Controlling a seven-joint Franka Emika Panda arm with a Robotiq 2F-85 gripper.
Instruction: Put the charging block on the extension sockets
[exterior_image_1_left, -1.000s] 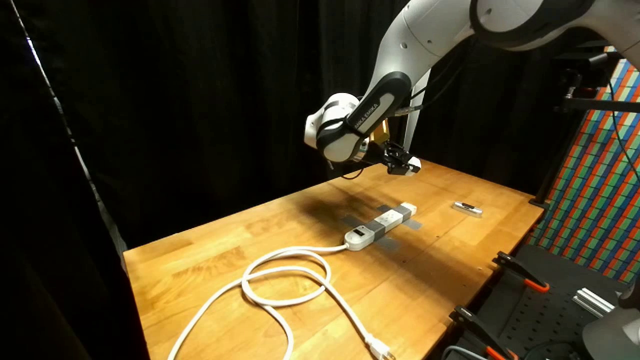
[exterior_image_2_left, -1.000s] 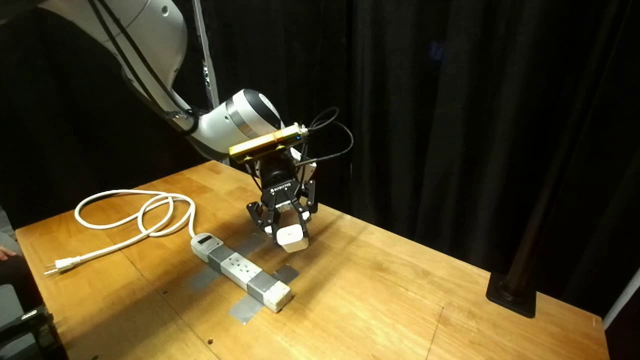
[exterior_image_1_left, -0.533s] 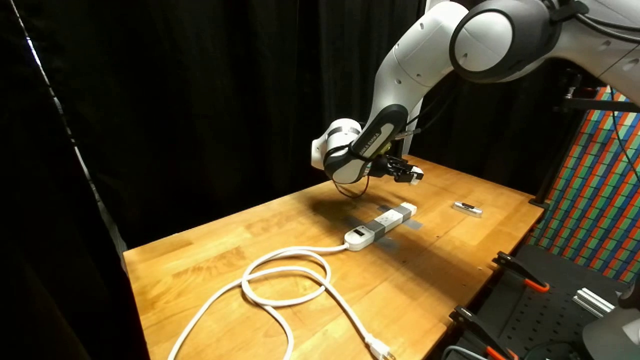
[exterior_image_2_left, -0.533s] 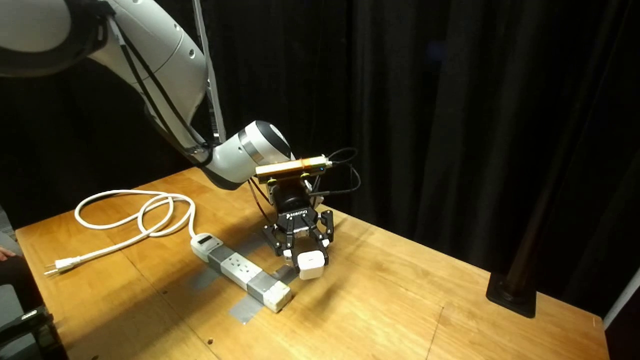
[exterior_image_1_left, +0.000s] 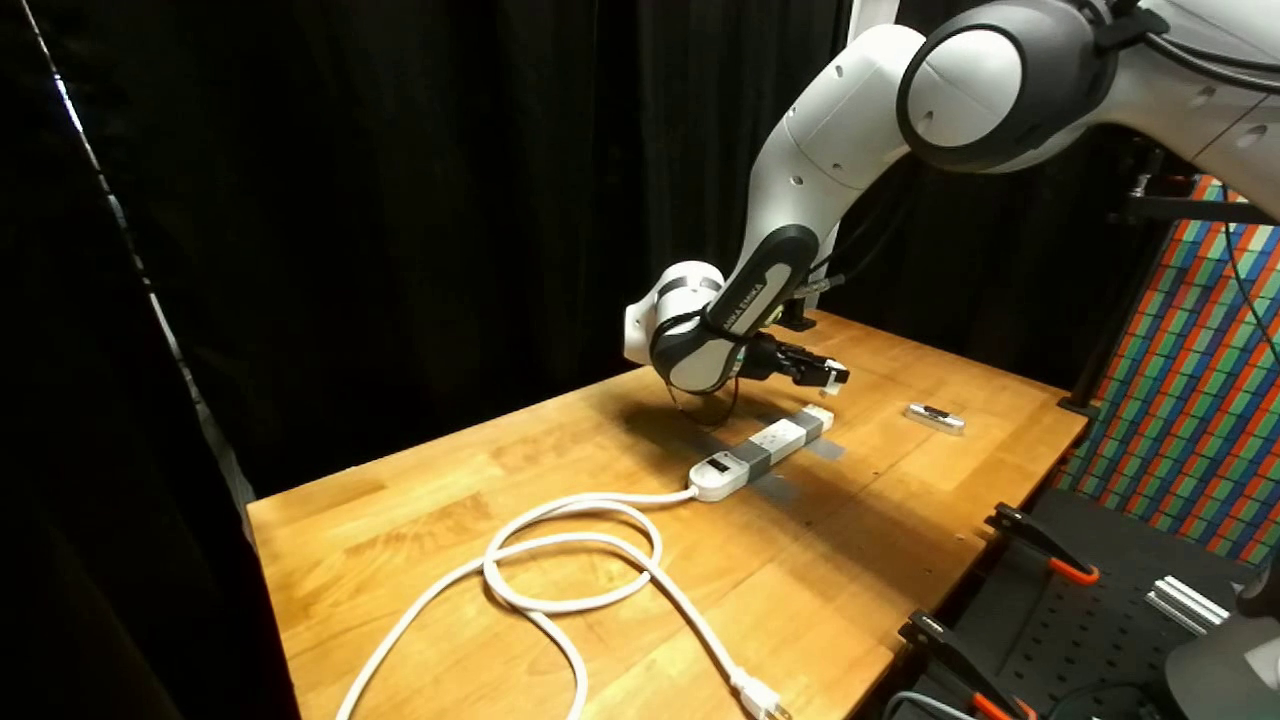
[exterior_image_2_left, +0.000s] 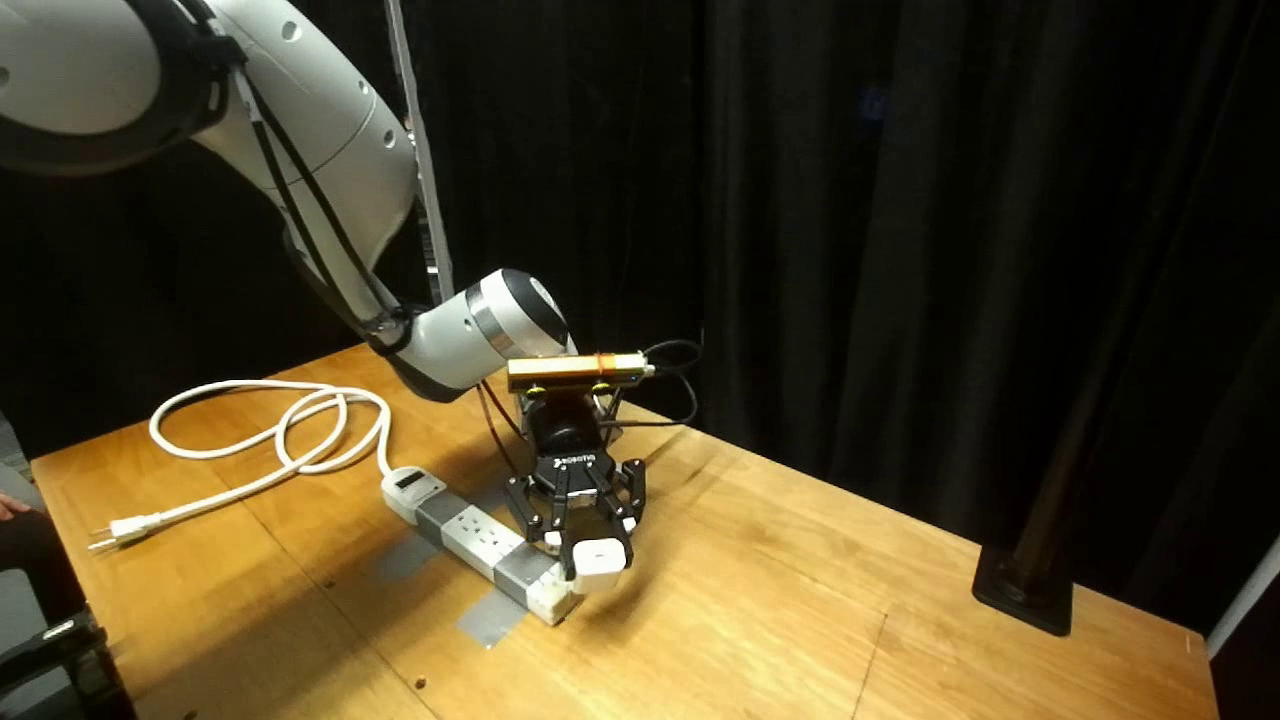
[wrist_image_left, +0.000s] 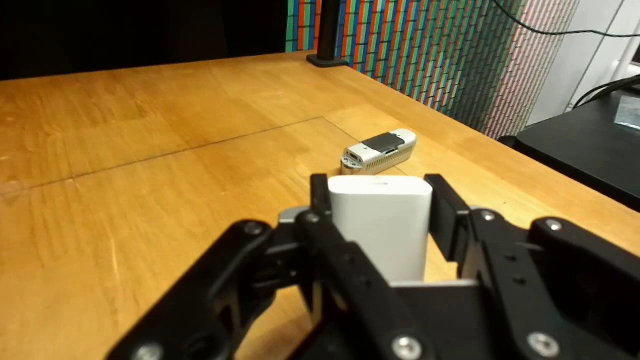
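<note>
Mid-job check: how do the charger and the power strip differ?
The charger is small and blocky; the power strip is long and narrow. The charger is clamped in the tool, while the power strip lies taped to the table. The power strip trails a cable; no cable shows on the charger. Both have whitish casings.

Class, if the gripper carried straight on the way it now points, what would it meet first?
Probably the silver device, which shows past the held charging block in the wrist view. Depth is unclear, so the tabletop before it may come first.
</note>
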